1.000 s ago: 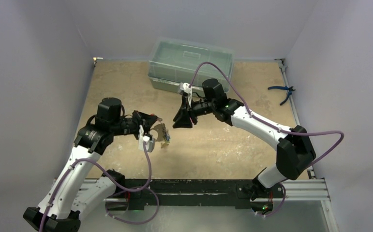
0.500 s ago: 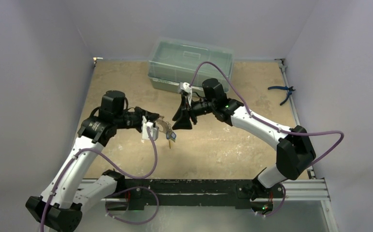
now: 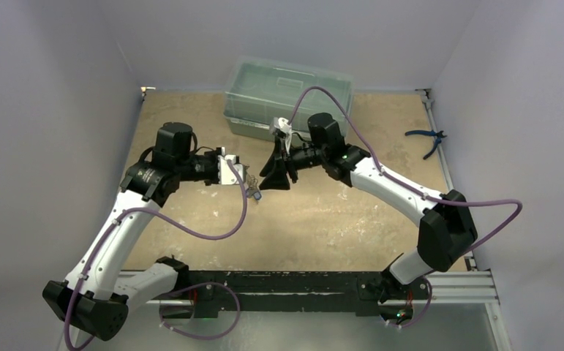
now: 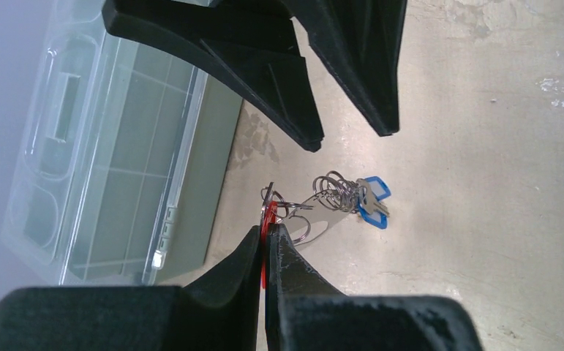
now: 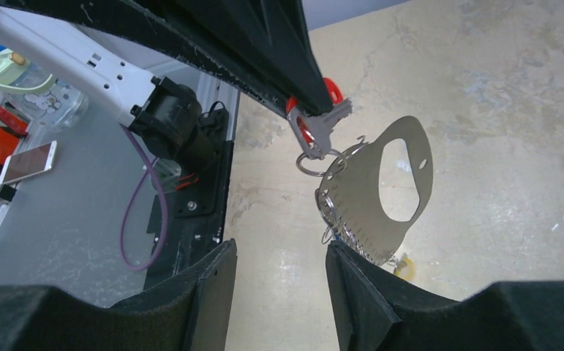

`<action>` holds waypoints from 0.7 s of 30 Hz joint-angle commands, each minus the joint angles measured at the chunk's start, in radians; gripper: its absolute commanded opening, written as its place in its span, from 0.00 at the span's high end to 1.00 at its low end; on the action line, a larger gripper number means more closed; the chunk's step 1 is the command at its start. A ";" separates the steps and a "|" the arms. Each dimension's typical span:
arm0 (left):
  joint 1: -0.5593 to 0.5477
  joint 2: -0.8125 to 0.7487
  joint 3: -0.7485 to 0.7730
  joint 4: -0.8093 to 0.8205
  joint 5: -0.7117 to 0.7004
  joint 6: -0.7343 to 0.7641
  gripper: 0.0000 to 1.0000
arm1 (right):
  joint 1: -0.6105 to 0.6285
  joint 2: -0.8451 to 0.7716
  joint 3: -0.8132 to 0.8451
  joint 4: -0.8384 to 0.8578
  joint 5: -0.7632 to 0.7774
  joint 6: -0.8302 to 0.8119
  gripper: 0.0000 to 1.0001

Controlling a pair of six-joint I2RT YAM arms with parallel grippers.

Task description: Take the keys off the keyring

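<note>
My left gripper (image 3: 243,176) (image 4: 265,231) is shut on a red-headed key (image 4: 265,218), held above the table. From that key hangs the keyring (image 4: 333,193), a cluster of thin wire rings with a blue-headed key (image 4: 374,202). In the right wrist view the red key (image 5: 327,89) carries the rings and a whitish-grey flat loop (image 5: 370,191); a yellow tag (image 5: 404,265) shows below it. My right gripper (image 3: 274,178) (image 5: 279,257) is open and empty. It faces the bunch at close range without touching it.
A clear plastic box (image 3: 290,93) (image 4: 96,146) stands at the back middle, just behind both grippers. Blue-handled pliers (image 3: 426,139) lie at the far right edge. Purple cables loop off both arms.
My left arm has moved back slightly with the key bunch, keeping it close to the right gripper. The right gripper has barely shifted.
</note>
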 commanded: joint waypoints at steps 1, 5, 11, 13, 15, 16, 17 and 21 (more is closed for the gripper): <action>0.002 -0.015 0.042 0.038 0.031 -0.084 1.00 | -0.028 0.001 0.047 0.029 -0.011 0.031 0.47; 0.002 -0.001 0.062 0.039 0.046 -0.120 1.00 | -0.050 -0.003 0.035 0.082 -0.030 0.067 0.48; 0.002 -0.021 0.055 0.026 0.124 -0.070 1.00 | -0.063 0.003 0.028 0.127 -0.084 0.065 0.51; 0.002 -0.019 0.057 0.037 0.114 -0.081 1.00 | -0.063 0.003 0.029 0.120 -0.085 0.063 0.52; 0.002 0.003 0.077 0.038 0.082 -0.122 1.00 | -0.062 -0.005 0.030 0.115 -0.078 0.093 0.52; 0.002 0.018 0.092 0.034 0.062 -0.148 1.00 | -0.060 -0.012 0.031 0.114 -0.073 0.112 0.52; 0.002 0.036 0.107 0.026 0.045 -0.172 1.00 | -0.059 -0.018 0.031 0.112 -0.070 0.132 0.52; -0.001 0.069 0.132 0.018 0.022 -0.231 1.00 | -0.056 -0.024 0.058 0.052 -0.015 0.139 0.52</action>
